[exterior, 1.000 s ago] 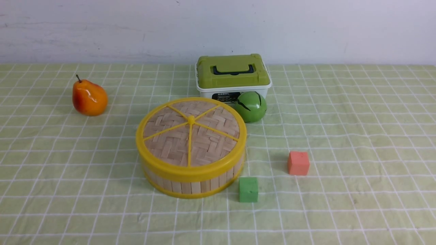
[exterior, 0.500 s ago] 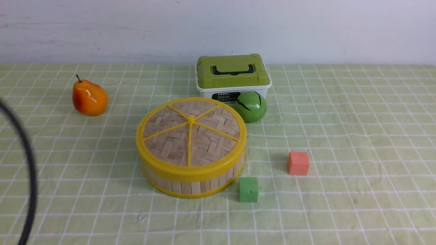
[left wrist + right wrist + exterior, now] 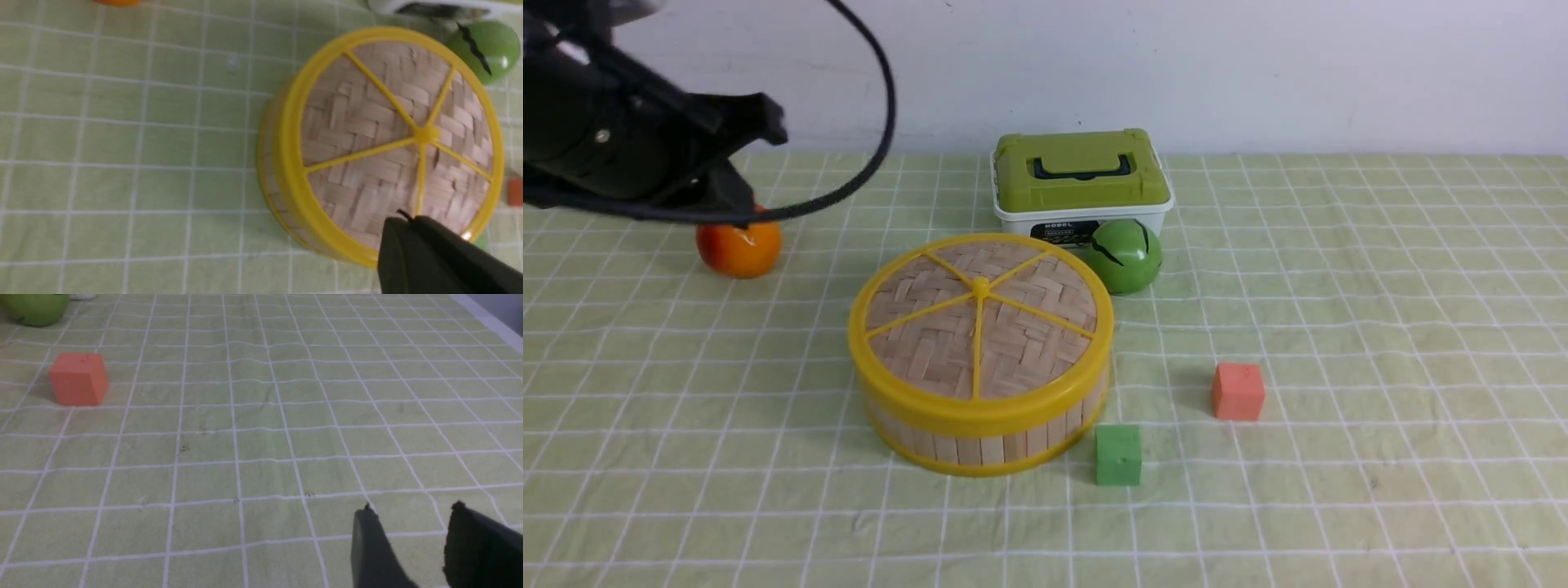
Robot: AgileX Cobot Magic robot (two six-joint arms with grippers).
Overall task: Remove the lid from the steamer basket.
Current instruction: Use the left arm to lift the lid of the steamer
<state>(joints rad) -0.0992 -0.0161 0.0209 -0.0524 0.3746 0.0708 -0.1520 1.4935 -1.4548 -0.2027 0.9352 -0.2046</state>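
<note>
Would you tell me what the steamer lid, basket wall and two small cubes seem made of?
The lid: matte woven bamboo strips in a glossy yellow rim, likely plastic. The basket wall: upright pale wooden slats. The green cube and orange-red cube: matte, slightly pitted faces, possibly foam.

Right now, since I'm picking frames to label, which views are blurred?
Front view: sharp on the lid, though the near left arm is dark and soft. Left wrist view: smeared throughout. Right wrist view: crisp on the red cube.
</note>
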